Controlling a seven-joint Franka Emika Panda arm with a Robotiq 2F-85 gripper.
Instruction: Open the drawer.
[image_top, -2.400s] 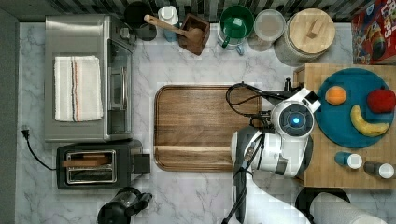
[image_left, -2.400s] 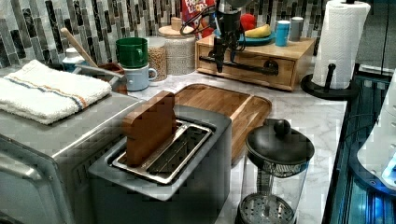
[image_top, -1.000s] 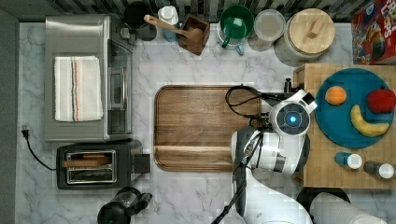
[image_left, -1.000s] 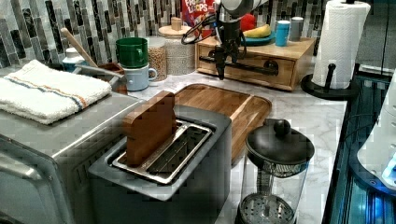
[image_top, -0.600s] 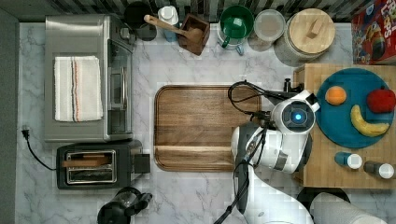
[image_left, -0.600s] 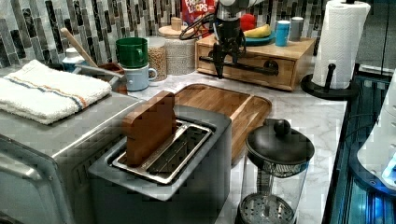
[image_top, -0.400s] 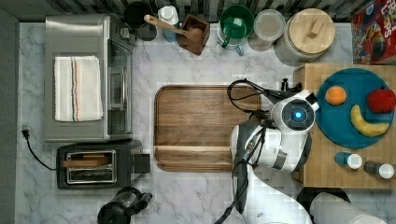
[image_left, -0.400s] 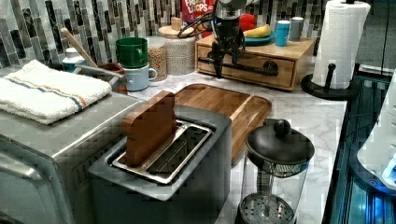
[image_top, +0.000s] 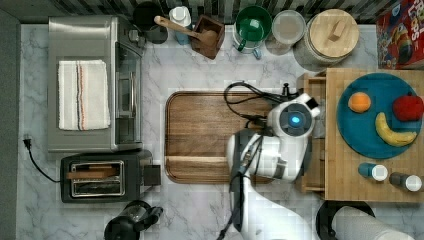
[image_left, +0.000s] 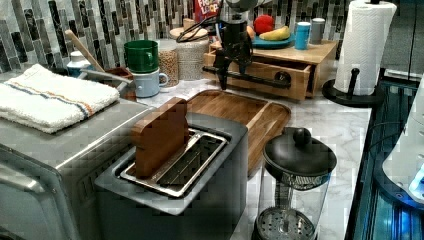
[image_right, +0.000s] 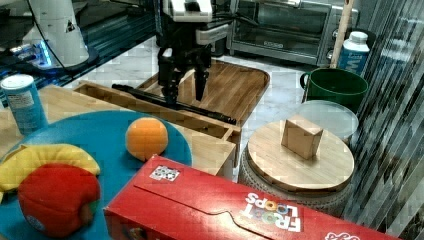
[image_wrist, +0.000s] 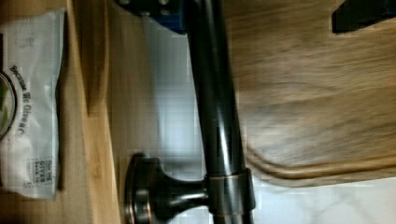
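One robot arm reaches down over a marble counter, its gripper set on the long black bar handle of the light wooden drawer. Its fingers straddle the bar, one on each side, parted rather than clenched. The drawer stands partly pulled out of the wooden cabinet at the top view's right, its front edging toward the dark wooden tray. A white packet lies inside the drawer. A blue plate of toy fruit sits on top of the cabinet.
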